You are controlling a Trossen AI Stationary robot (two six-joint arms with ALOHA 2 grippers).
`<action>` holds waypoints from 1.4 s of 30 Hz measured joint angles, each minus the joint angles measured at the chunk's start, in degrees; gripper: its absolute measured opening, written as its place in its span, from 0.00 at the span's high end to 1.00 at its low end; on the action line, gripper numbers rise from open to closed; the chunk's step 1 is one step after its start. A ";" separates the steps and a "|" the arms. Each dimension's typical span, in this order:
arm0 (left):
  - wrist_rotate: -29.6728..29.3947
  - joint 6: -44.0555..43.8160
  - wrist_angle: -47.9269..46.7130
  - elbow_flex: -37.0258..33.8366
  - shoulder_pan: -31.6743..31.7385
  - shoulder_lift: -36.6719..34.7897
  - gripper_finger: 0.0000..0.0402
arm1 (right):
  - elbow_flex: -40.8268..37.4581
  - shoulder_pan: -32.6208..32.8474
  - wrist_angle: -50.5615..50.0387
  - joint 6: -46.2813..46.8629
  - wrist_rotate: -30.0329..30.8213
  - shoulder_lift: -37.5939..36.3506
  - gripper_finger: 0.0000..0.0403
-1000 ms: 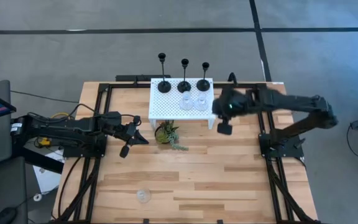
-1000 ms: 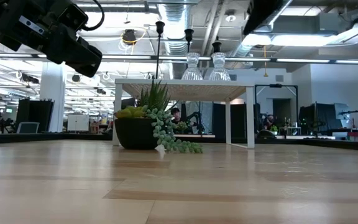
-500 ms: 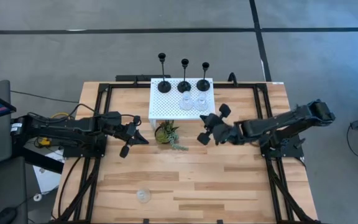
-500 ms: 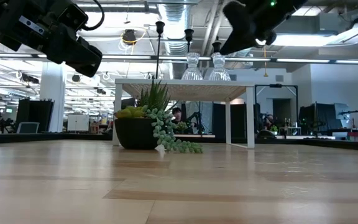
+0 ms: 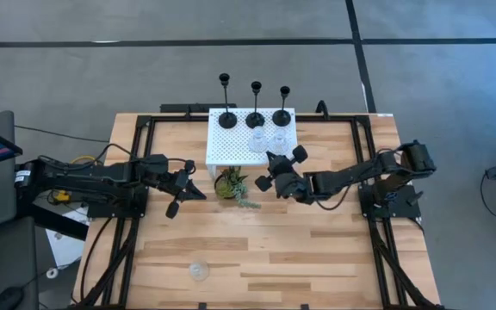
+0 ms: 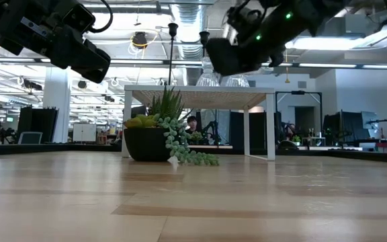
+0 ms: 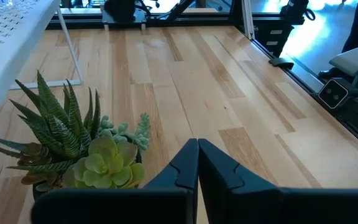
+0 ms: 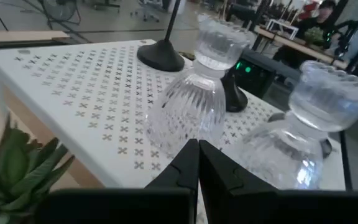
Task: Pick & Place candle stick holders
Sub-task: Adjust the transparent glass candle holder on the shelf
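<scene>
The pale wooden plank worktop carries a white perforated metal stand on thin legs at its far middle. Just in front of the stand sits a small green succulent plant in a dark pot, its trailing strands spilling onto the wood. Near the front edge, well apart from both, stands what looks like a short clear glass candle holder. Black frame rails lie along the worktop's sides.

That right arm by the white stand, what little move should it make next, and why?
Probably open its fingers: the right gripper is shut and empty, facing the two glass holders on the white stand, so it cannot grasp one yet.
</scene>
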 joint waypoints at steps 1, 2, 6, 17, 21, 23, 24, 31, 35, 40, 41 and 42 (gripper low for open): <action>0.00 0.00 0.00 0.00 0.00 0.00 0.98 | -0.01 -0.05 1.24 -1.19 0.08 0.38 1.00; -0.01 0.00 -0.01 0.00 0.00 0.00 0.98 | -0.04 -0.03 2.92 -2.54 0.17 0.48 1.00; -0.02 -0.02 -0.02 0.00 0.00 0.00 0.98 | 0.05 0.22 7.38 -7.36 1.38 -0.01 1.00; -0.02 -0.02 -0.10 0.00 0.00 0.00 0.98 | 0.00 -0.77 9.73 -12.05 5.12 -0.01 1.00; -0.02 -0.04 -0.13 0.00 0.00 0.00 0.98 | 0.02 -0.78 9.84 -12.34 6.39 -0.03 1.00; -0.01 -0.04 -0.13 0.00 0.00 0.00 0.98 | 0.02 -0.71 9.84 -12.34 7.39 -0.03 1.00; -0.01 -0.04 -0.13 0.00 0.00 0.00 0.98 | 0.02 -0.71 9.77 -12.34 7.67 -0.03 1.00; 0.00 -0.04 -0.15 0.00 0.00 0.00 0.98 | 0.02 -0.77 9.69 -12.32 10.45 -0.03 1.00; 0.00 -0.04 -0.15 0.00 0.00 0.00 0.98 | 0.02 -0.75 9.60 -12.30 10.86 -0.03 1.00; 0.00 -0.04 -0.17 0.00 0.00 0.00 0.98 | 0.02 -0.79 9.25 -12.30 14.29 -0.03 1.00; 0.00 -0.04 -0.16 0.00 0.00 0.00 0.98 | 0.02 -0.79 9.25 -12.32 14.63 -0.03 1.00; -0.01 -0.04 -0.17 0.00 0.00 0.00 0.98 | 0.02 -0.79 9.27 -12.31 14.74 -0.03 1.00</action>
